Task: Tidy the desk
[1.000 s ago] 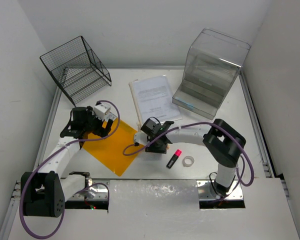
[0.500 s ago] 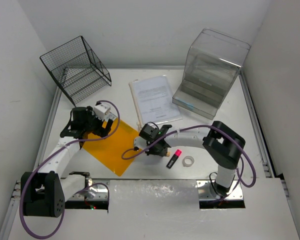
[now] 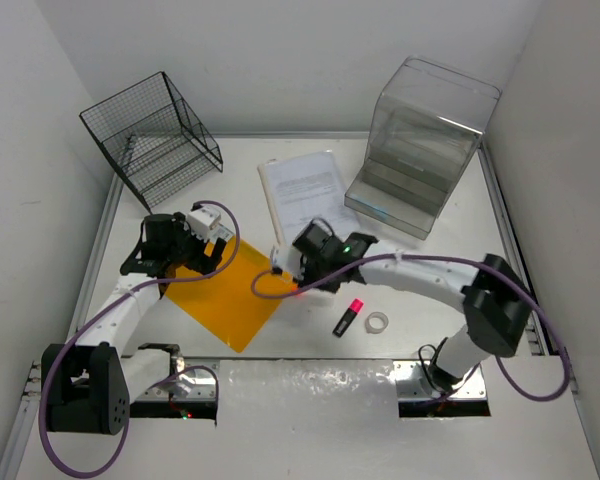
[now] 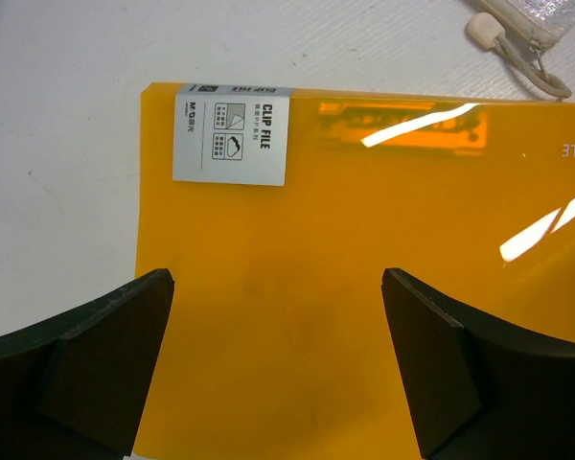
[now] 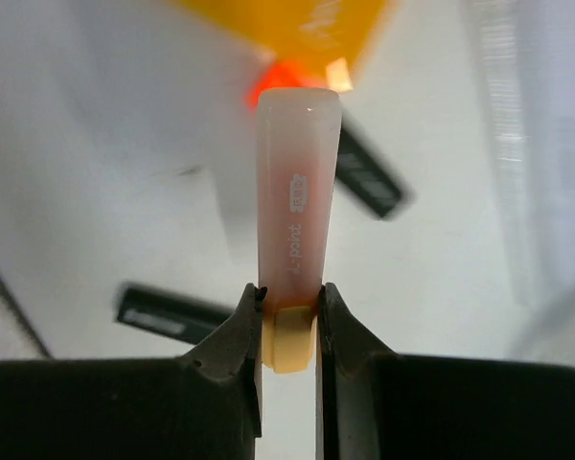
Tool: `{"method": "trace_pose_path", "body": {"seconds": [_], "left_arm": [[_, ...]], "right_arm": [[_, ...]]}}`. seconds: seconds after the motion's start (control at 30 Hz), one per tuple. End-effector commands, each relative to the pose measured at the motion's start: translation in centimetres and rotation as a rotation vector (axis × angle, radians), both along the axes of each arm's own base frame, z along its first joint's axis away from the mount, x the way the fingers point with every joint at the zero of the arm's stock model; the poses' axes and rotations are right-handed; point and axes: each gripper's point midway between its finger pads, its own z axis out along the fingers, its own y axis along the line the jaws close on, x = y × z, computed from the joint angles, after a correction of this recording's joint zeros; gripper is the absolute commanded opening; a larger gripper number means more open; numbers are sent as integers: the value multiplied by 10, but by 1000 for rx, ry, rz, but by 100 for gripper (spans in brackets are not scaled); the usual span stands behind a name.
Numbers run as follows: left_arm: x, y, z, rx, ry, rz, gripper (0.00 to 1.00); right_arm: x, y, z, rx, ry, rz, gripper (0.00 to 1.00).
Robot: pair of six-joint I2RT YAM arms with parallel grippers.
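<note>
Top external view: the desk (image 3: 242,180) fills the middle of the scene, a white top with silver rails along its sides and walls close around it. A black wire rack (image 3: 155,135) sits at its 10 o'clock corner and a clear plastic box (image 3: 420,140) at 1 o'clock. A stack of printed sheets (image 3: 308,195) lies toward 12 o'clock, between them. An orange clip file (image 3: 225,295) lies flat at 8 o'clock. At 5 o'clock, near the front edge, are a pink highlighter (image 3: 348,317) and, just beside it at its 3 o'clock side, a small tape ring (image 3: 377,322).

Left wrist view: the left gripper (image 4: 278,287) is spread wide over the clip file, one finger on each side of the frame. The fingers do not touch the file. A white label (image 4: 230,134) sits at the file's 11 o'clock corner.

Right wrist view: the right gripper (image 5: 289,299) is clamped on the cream end of a pale pink stick (image 5: 297,192), which points to 12 o'clock. The background is blurred, with orange at the top.
</note>
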Motion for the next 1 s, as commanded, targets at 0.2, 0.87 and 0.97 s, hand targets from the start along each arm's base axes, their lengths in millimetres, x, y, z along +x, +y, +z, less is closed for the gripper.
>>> {"method": "trace_pose_path", "body": {"seconds": [0.2, 0.87, 0.97], "left_arm": [[8, 1, 11, -11, -53, 10, 89], [15, -60, 121, -264, -207, -264, 89], [30, -48, 128, -241, -246, -171, 89]], "right_arm": [[178, -119, 129, 30, -638, -621, 0], [260, -213, 102, -343, -665, -829, 50], [254, -212, 115, -305, -666, -846, 58]]}}
